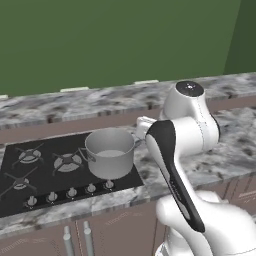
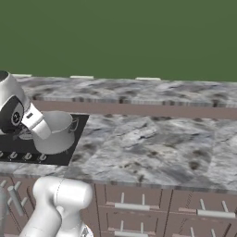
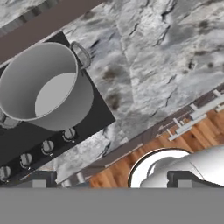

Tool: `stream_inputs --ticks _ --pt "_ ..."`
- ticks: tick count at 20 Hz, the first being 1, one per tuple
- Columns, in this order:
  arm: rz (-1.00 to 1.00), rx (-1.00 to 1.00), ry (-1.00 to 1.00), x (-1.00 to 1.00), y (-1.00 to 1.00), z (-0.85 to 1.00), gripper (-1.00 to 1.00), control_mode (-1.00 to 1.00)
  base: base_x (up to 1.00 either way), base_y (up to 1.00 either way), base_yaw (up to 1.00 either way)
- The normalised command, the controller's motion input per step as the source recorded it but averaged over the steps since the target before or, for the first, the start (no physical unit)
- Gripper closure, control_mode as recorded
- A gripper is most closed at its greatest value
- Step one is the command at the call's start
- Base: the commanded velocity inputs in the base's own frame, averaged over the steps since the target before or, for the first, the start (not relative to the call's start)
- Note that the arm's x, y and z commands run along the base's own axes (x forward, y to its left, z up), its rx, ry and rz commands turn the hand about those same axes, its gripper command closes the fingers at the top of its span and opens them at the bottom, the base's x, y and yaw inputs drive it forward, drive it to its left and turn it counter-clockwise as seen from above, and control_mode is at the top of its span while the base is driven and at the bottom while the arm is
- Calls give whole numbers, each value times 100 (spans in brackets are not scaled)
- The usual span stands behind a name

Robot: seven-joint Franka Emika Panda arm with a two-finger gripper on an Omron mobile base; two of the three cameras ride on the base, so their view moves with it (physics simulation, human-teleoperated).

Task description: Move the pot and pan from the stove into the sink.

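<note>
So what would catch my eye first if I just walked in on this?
Probably the grey pot, standing on the right end of the black stove just behind its knobs. Then the bulky white robot arm rising right beside it, over a long marbled counter.

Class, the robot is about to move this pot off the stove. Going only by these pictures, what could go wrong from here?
1. The pot sits at the stove's right front corner beside the knobs; a clumsy approach might nudge it onto the counter.
2. Its loop handle looks small, so the open gripper could slip off it.
</note>
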Motion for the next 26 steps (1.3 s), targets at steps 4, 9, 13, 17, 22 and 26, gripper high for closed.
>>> stream_inputs --ticks 4,9,13,17,22,26 --pt "-4 5 1 47 8 -26 -100 -100 0 0 0" --pt "-5 3 1 35 14 -25 -100 -100 0 0 0" --pt "-5 0 0 22 24 -17 -100 -100 0 0 0" --pt "-5 0 0 21 24 -11 -100 -100 0 0 0" --pt "-1 0 2 4 2 -1 -100 -100 0 0 0" --pt "-1 0 6 19 1 -19 -100 -100 0 0 0"
